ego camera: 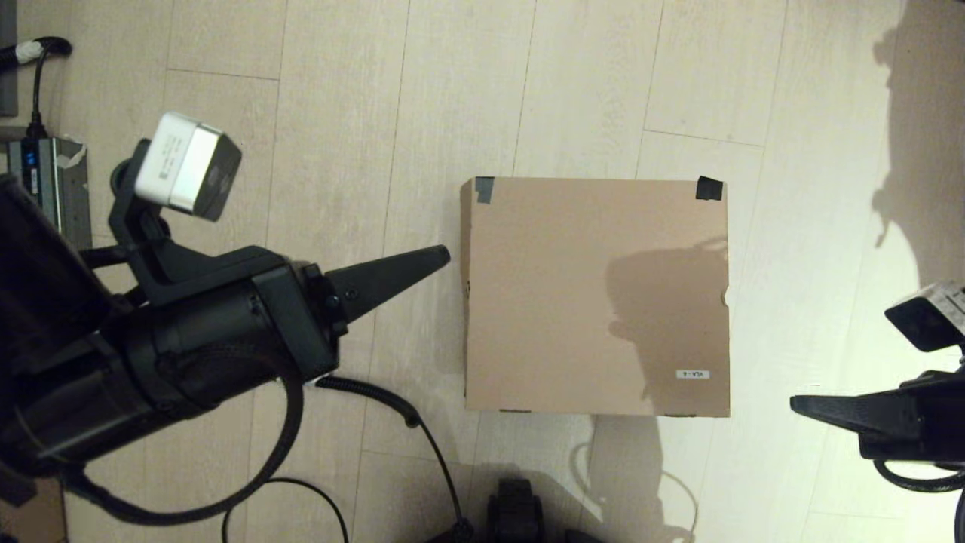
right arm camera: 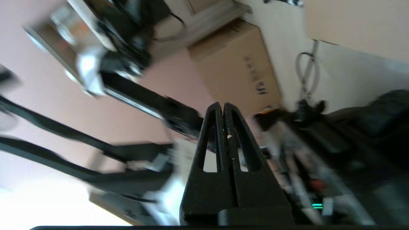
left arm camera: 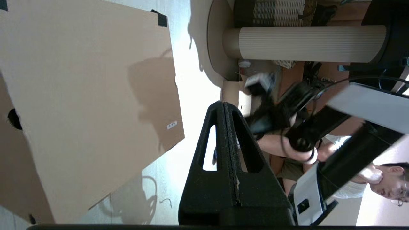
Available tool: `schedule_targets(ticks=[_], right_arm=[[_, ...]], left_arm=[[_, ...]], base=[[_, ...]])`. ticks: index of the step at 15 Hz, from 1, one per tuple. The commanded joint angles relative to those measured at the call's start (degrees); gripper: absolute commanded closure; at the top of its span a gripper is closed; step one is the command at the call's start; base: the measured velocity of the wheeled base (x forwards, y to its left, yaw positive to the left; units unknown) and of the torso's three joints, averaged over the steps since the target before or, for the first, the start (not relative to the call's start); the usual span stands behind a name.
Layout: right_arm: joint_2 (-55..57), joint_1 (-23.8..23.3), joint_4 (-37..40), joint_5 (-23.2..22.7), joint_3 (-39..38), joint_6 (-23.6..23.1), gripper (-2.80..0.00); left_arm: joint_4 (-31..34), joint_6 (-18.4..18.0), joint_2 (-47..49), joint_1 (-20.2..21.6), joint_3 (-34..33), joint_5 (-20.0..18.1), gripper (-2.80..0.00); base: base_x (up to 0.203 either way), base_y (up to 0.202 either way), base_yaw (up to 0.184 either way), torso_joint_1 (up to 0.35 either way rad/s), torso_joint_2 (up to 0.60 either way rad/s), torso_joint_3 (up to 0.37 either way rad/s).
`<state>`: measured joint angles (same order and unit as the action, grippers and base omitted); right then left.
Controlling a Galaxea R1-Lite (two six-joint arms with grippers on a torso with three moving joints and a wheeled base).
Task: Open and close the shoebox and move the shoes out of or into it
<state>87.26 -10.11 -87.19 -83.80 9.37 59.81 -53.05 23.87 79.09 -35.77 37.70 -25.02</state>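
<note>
The shoebox [ego camera: 595, 294] lies on the floor with its plain brown lid down flat, dark tape at the two far corners and a small white label [ego camera: 693, 374] near the front right. Its lid [left arm camera: 89, 105] also fills one side of the left wrist view. The shoes are hidden. My left gripper [ego camera: 443, 256] is shut and empty, its tip just left of the box's left side, a little apart from it. My right gripper [ego camera: 795, 405] is shut and empty, low at the right, off the box's front right corner.
The floor is pale wood planks [ego camera: 339, 113]. A black coiled cable [ego camera: 392, 422] runs across the floor left of the box's front. A grey device [ego camera: 45, 181] stands at the far left. Another brown cardboard box [right arm camera: 236, 67] and a person [left arm camera: 367, 172] show in the wrist views.
</note>
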Motion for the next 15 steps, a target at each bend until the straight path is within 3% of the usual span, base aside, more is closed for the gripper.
schedule_targets(ticks=[1,4,5,6,9,11,13,15], right_arm=[[4.2,1.8,-0.5,1.0,-5.2,-10.5,0.0],[5.9,7.7,3.0,15.5,-9.4,-35.0,0.0],[6.8,10.9,4.2,24.6,-9.3,-42.7,0.0],[7.4,14.5,4.8,34.5,-9.3,-47.3,0.0],[8.1,27.7,5.6,67.4,-8.8,-56.2,0.0],[6.4,32.6,5.6,83.5,-8.6,-65.9,0.0],[0.2,33.9,5.4,89.8,-7.7,-71.0,0.0],[-7.2,33.7,5.6,96.7,-5.8,-72.8,0.0]], left_arm=[[-0.3,0.1,-1.4,0.1,-0.7,-0.1,0.0],[-0.3,-0.1,-2.6,0.3,-1.2,1.2,0.0],[-0.3,-0.1,-2.8,0.4,-1.5,1.4,0.0],[-0.2,-0.4,-3.1,0.4,-2.1,2.5,0.0],[0.4,-9.6,-3.2,1.1,-5.5,7.6,0.0],[0.3,-14.0,-3.8,4.2,-8.7,10.3,0.0],[0.4,-16.6,-6.0,10.0,-10.7,11.2,0.0],[0.4,-17.5,-8.9,17.2,-12.4,13.0,0.0]], base=[[0.0,0.0,0.0,0.0,0.0,0.0],[0.0,0.0,0.0,0.0,0.0,0.0],[0.0,0.0,0.0,0.0,0.0,0.0],[0.0,0.0,0.0,0.0,0.0,0.0],[0.0,0.0,0.0,0.0,0.0,0.0],[0.0,0.0,0.0,0.0,0.0,0.0],[0.0,0.0,0.0,0.0,0.0,0.0],[0.0,0.0,0.0,0.0,0.0,0.0]])
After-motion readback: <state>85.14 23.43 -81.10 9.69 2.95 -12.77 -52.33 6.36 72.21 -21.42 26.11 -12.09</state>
